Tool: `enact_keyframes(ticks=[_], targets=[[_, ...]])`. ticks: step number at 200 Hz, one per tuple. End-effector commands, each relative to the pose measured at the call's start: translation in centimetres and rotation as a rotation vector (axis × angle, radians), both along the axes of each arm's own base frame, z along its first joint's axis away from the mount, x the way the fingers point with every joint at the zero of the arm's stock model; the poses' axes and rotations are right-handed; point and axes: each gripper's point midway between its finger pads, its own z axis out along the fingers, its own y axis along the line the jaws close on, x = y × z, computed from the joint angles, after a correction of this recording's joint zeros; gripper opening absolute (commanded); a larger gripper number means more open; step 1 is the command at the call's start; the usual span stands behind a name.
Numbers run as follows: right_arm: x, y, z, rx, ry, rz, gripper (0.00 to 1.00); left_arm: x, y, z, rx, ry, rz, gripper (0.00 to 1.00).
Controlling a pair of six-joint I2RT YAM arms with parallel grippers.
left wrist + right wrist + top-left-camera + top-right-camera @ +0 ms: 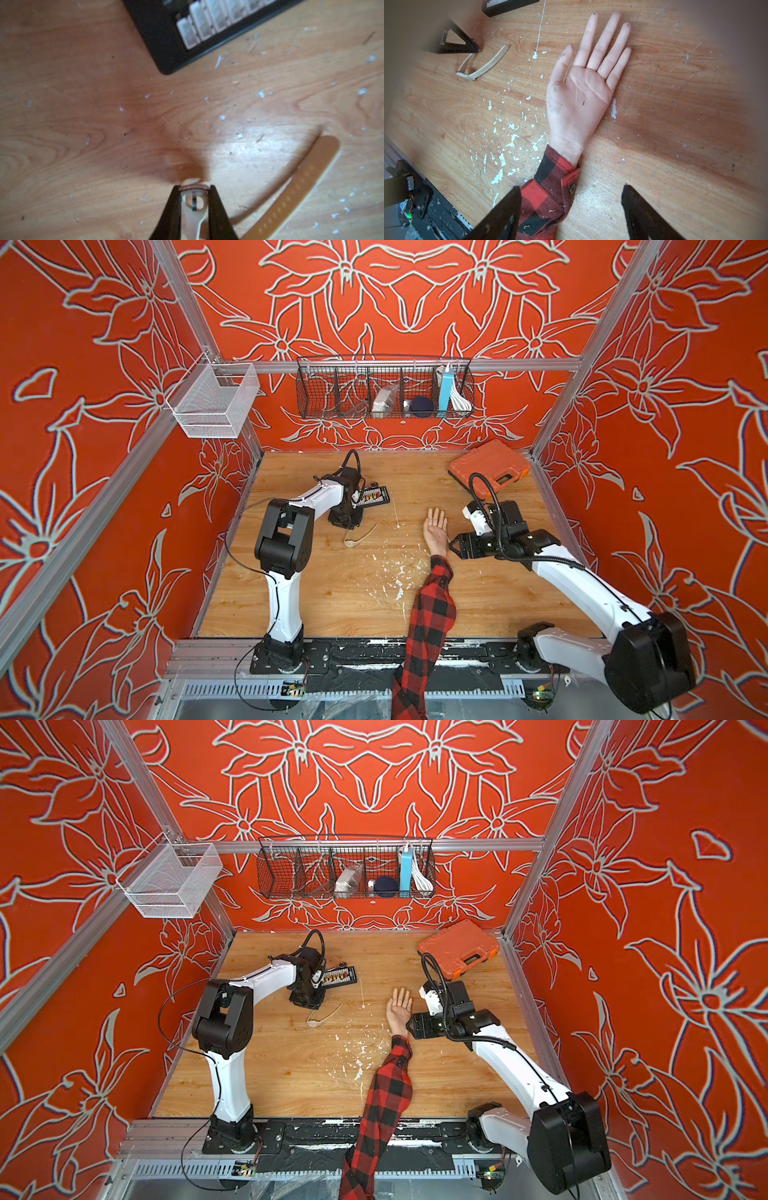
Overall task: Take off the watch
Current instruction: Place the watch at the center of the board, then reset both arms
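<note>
**Top views.** The left arm reaches forward with its wrist bent steeply down. The left fingers [345, 526] point at the tabletop [332, 597], just beside a black bit holder [374, 494]. The watch [356, 537] is off the wrist and lies on the wood under that arm's tip, well apart from the hand [435, 530]. The hand lies palm up with its digits straight, and a plaid sleeve [432, 614] runs back to the near edge. The right arm stretches low from its base, with the right fingers [454, 548] slanted down and aimed sideways at the bare wrist. An orange case [489, 467] sits at the far right corner.

**Left wrist.** The left fingers [194, 188] are closed on one end of the watch. The picture is soft, but the pinched piece looks like the buckle. The holed tan strap [295, 193] curves away over the wood.

**Right wrist.** The right fingers [571, 188] stand wide apart and hold nothing. One tip is over the cuff, the other over bare wood. The watch [483, 66] is near the thumb side of the hand, not touching it.
</note>
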Motion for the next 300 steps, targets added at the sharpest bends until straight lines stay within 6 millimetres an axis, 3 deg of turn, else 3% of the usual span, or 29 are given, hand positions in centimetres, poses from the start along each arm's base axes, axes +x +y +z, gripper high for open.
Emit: enact_keyframes(ticks=[1,62,77,112,146,164,183,205,220,245,275,300], targets=[[-0.2,0.0,0.3,-0.004,-0.014,0.017,0.79,0.3,1.4,0.4,0.004,-0.006,0.062,0.1],[-0.1,0.1,0.7,-0.01,-0.021,0.032,0.79,0.1,5.7,1.6,0.032,0.0,0.168,0.22],[-0.1,0.1,0.9,-0.008,-0.024,0.031,0.79,0.0,6.1,2.2,0.046,-0.013,0.174,0.34],[-0.3,0.0,1.0,-0.008,-0.026,0.028,0.79,0.1,6.9,3.6,0.07,-0.049,0.178,0.47],[0.0,-0.2,1.3,-0.015,-0.046,0.009,0.79,0.7,7.0,5.9,0.031,-0.131,0.198,0.52],[1.1,-0.7,1.9,-0.038,-0.075,-0.031,0.81,1.3,7.0,7.8,-0.004,-0.241,0.225,0.66],[2.9,-2.4,2.4,-0.125,-0.104,-0.126,0.89,1.7,7.2,9.1,-0.015,-0.326,0.248,0.82],[5.1,-4.1,2.7,-0.212,-0.15,-0.206,0.98,2.2,8.0,10.0,-0.003,-0.387,0.283,0.91],[6.6,-5.1,3.0,-0.263,-0.187,-0.237,0.98,2.4,8.7,10.2,0.013,-0.432,0.312,0.99],[9.1,-8.2,3.9,-0.403,-0.28,-0.33,0.98,2.2,10.7,10.7,0.071,-0.528,0.393,0.99],[11.9,-12.8,4.9,-0.585,-0.461,-0.457,0.98,1.9,11.6,11.8,0.105,-0.735,0.36,0.99],[12.8,-16.8,3.7,-0.605,-0.477,-0.598,0.98,0.3,12.2,11.4,0.164,-0.867,0.282,0.98]])
